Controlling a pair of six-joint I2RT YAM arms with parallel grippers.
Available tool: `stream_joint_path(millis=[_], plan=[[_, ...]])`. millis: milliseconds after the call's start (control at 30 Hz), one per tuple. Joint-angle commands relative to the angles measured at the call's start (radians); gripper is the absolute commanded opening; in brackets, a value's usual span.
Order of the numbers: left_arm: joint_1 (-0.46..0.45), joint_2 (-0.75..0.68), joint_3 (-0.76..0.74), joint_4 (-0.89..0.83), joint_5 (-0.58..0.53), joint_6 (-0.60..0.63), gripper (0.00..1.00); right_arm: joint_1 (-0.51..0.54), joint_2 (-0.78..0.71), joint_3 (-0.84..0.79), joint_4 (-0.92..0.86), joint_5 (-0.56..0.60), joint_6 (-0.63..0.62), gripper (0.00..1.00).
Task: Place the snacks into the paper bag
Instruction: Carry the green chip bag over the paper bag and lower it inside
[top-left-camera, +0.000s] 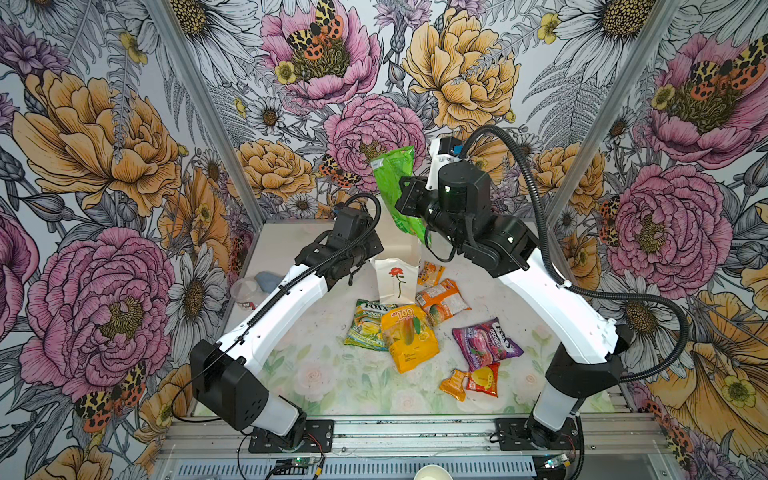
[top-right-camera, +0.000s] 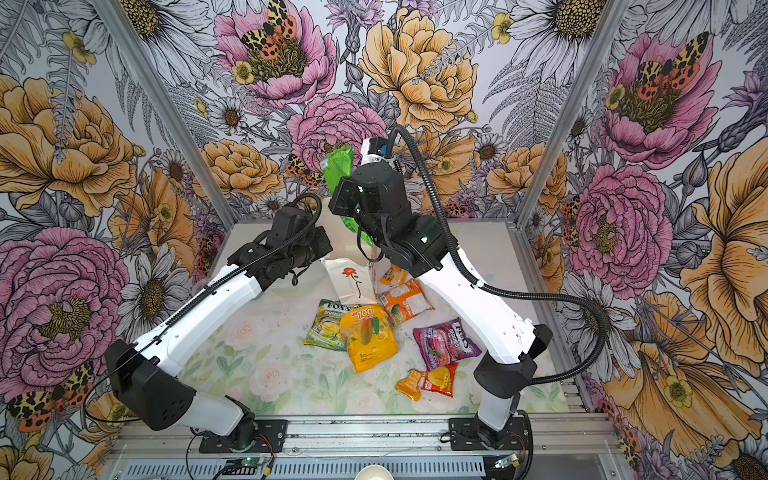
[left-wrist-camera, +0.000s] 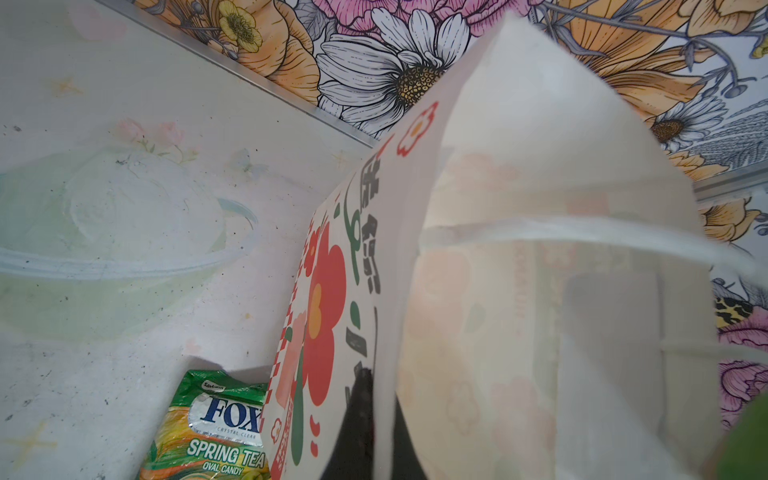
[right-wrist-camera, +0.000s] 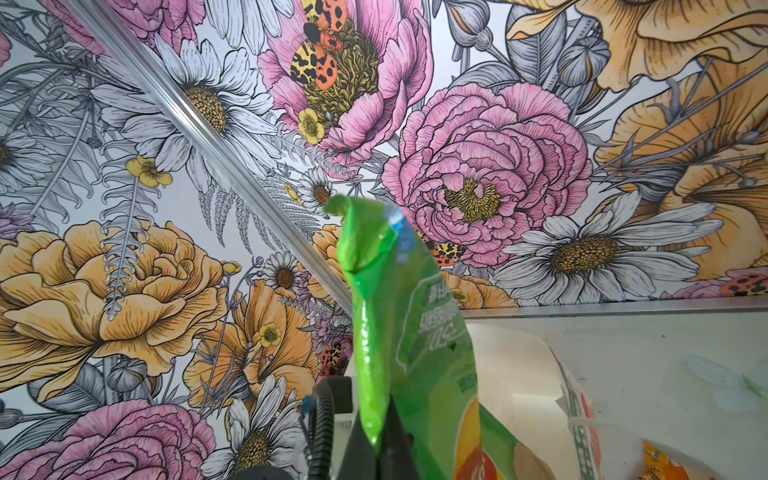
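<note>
Three walls of bold flowered wallpaper (top-left-camera: 104, 145), joined at the corners by bare metal posts (top-left-camera: 208, 112), close in a pale desk (top-left-camera: 316, 386) whose faded rose print is scuffed and speckled. Two black-and-white arms rise from a metal rail (top-left-camera: 415, 432) along its front edge. Toward the back of the desk stands the white paper bag (top-left-camera: 395, 282), a red flower on its front and its mouth open. The left claw (left-wrist-camera: 376, 399) is clenched on the bag's side wall near the rim, as the left wrist view shows. Above the bag, the right claw (right-wrist-camera: 384, 419) is clamped on a large green packet (top-left-camera: 395, 187), held upright in the air with its lower end close to the bag's top edge; whether it has entered the mouth cannot be told. Seven more packets lie flat in front of and to the right of the bag. A green-yellow packet (top-left-camera: 368, 324) is partly under a yellow packet (top-left-camera: 409, 336), with an orange packet (top-left-camera: 442, 301) and a small orange packet (top-left-camera: 430, 272) just beside the bag. A purple packet (top-left-camera: 484, 343) lies near the right arm, and a red packet (top-left-camera: 484, 380) touches an orange sachet (top-left-camera: 455, 384) toward the front. A clear plastic cup (top-left-camera: 247, 291) sits at the desk's left edge, partly behind the left arm. Open surface shows at the front left, between the left arm and the packets, and in a strip along the back wall behind the bag.
</note>
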Motion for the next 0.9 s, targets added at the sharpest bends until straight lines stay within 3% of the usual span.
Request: stream_joint_path(millis=[0, 233, 433, 700, 867], plan=[[-0.017, -0.05, -0.031, 0.064, 0.023, -0.068, 0.0, 0.003, -0.017, -0.076, 0.066, 0.059, 0.048, 0.0], [-0.071, -0.1, -0.075, 0.115, 0.021, -0.143, 0.0, 0.0, -0.086, -0.307, 0.273, 0.1, 0.103, 0.0], [-0.118, -0.108, -0.082, 0.125, 0.018, -0.163, 0.0, -0.009, -0.086, -0.372, 0.382, 0.112, 0.06, 0.0], [-0.083, -0.125, -0.104, 0.122, -0.009, -0.157, 0.0, -0.012, -0.197, -0.556, 0.507, 0.084, 0.021, 0.0], [-0.08, -0.115, -0.075, 0.086, -0.12, -0.117, 0.0, 0.02, -0.288, -0.713, 0.505, 0.098, 0.022, 0.0]])
